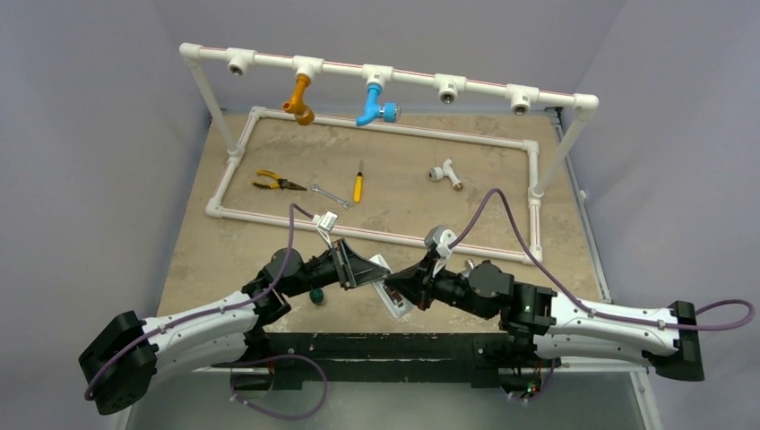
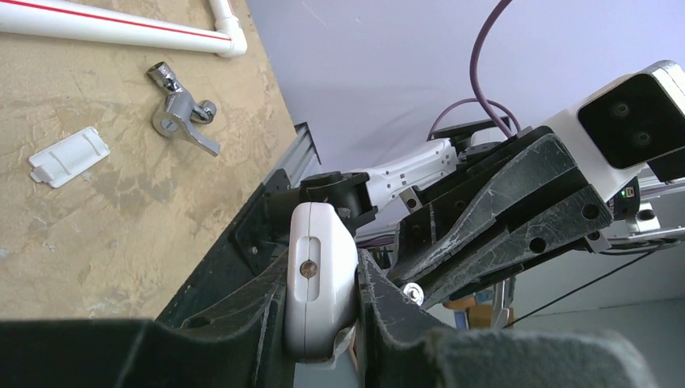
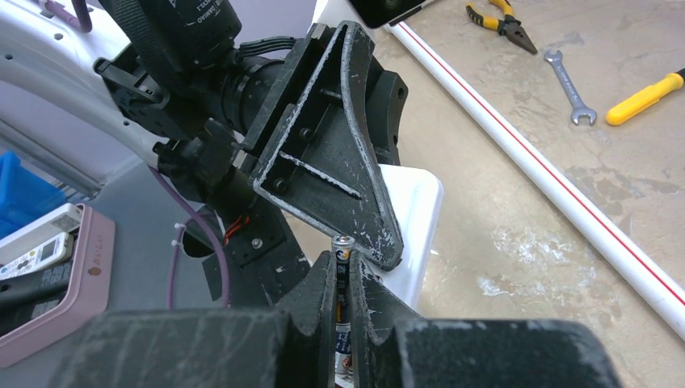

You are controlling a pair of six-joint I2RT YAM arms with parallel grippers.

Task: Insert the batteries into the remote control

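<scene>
**Both hands gripping: remote left, battery right**

Black fingers point(image 3: 323, 303) fill the bottom of the right wrist view. There the right hand point(image 3: 343, 263) is pinched nearly closed on a battery point(image 3: 343, 249), which stands upright between the tips, metal end up.

Low in the left wrist view, the left hand point(image 2: 323, 271) is clamped on the remote point(image 2: 321, 295). The remote is held on edge, with one rounded end and its slot facing the camera.

From the right wrist, the battery tip sits just below a left finger and beside the remote's white edge.

In the top view the two hands meet at lower centre, over the near part of the bench point(image 1: 224, 260).

At the upper left of the left wrist view, a white cover point(image 2: 69, 156) and a silver tap point(image 2: 182, 120) lie near each other on the bench.

Farther back, inside the pipe frame point(image 1: 376, 130), lie pliers point(image 1: 276, 183), a spanner point(image 1: 330, 193), a screwdriver point(image 1: 358, 182) and a tee point(image 1: 444, 172).
</scene>
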